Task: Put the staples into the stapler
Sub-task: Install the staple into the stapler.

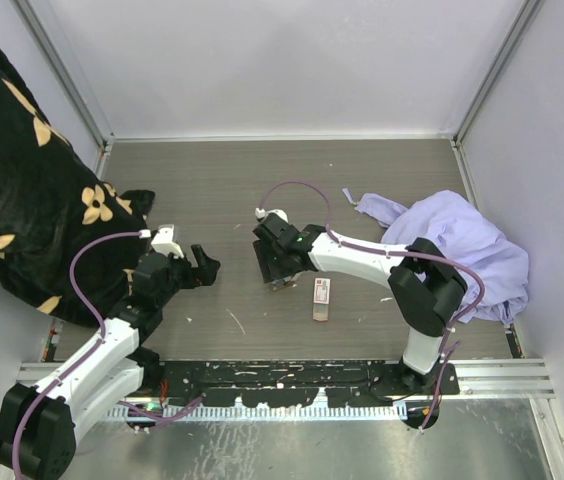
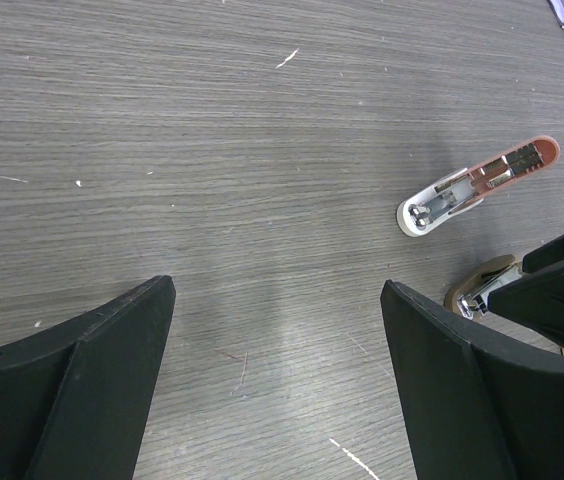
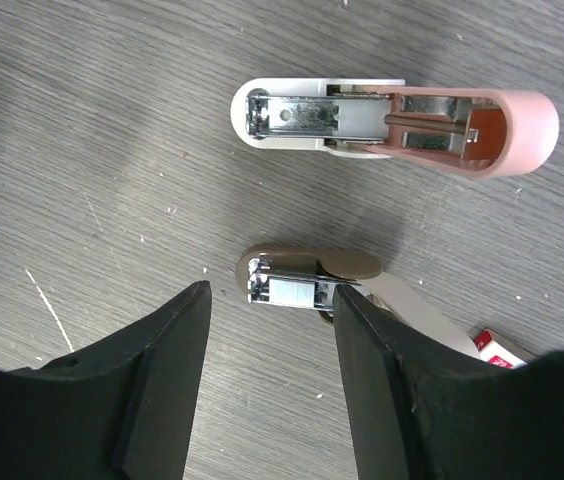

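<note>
A pink-and-white stapler [image 3: 392, 115] lies flat on the table with its top swung open, showing the metal channel; it also appears in the left wrist view [image 2: 477, 185]. A second, tan stapler [image 3: 307, 278] with a bright metal magazine lies just past my right gripper [image 3: 272, 305], which is open; the stapler touches or nearly touches the right fingertip. A red-and-white corner of the staples box [image 3: 497, 350] peeks out beside that finger. From above the staples box [image 1: 321, 298] lies right of the right gripper [image 1: 274, 268]. My left gripper [image 2: 277, 290] hangs open over bare wood, holding nothing.
A lilac cloth [image 1: 457, 250] is heaped at the right of the table. A black fabric with tan flowers [image 1: 22, 190] covers the left side, next to the left arm. The grey wood-grain table [image 1: 212, 180] has light walls behind and beside it.
</note>
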`<move>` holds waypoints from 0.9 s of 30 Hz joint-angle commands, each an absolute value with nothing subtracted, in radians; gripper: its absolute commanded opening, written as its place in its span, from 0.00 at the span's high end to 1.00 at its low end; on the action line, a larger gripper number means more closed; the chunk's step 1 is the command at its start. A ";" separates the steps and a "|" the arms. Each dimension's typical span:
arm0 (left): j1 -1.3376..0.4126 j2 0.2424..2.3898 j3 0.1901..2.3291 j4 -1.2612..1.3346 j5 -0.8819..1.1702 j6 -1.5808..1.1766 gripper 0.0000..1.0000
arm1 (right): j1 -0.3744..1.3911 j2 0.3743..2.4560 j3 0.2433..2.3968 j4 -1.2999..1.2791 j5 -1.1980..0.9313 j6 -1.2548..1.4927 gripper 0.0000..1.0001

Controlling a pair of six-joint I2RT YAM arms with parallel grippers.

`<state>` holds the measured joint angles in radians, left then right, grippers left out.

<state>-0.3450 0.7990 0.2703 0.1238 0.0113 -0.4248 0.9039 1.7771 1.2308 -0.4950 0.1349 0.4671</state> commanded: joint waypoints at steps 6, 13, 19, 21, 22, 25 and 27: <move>-0.346 0.798 0.272 0.196 -0.005 -0.403 0.13 | 0.889 1.735 1.208 -0.447 0.101 0.494 0.39; -0.345 0.799 0.272 0.196 -0.006 -0.403 0.13 | 0.890 1.744 1.211 -0.444 0.088 0.491 0.39; -0.346 0.802 0.272 0.198 -0.007 -0.403 0.13 | 0.889 1.733 1.221 -0.436 0.078 0.480 0.42; -0.345 0.801 0.272 0.198 -0.008 -0.404 0.13 | 0.891 1.715 1.224 -0.436 0.068 0.473 0.44; -0.346 0.800 0.272 0.198 -0.009 -0.404 0.13 | 0.891 1.699 1.222 -0.437 0.063 0.472 0.45; -0.346 0.799 0.271 0.198 -0.011 -0.404 0.13 | 0.891 1.620 1.205 -0.458 0.070 0.477 0.46; -0.346 0.798 0.270 0.198 -0.011 -0.403 0.13 | 0.892 1.563 1.185 -0.488 0.090 0.481 0.46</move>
<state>-0.3450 0.8009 0.2703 0.1238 0.0109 -0.4248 0.8902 1.7233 1.1934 -0.4763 0.0734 0.4782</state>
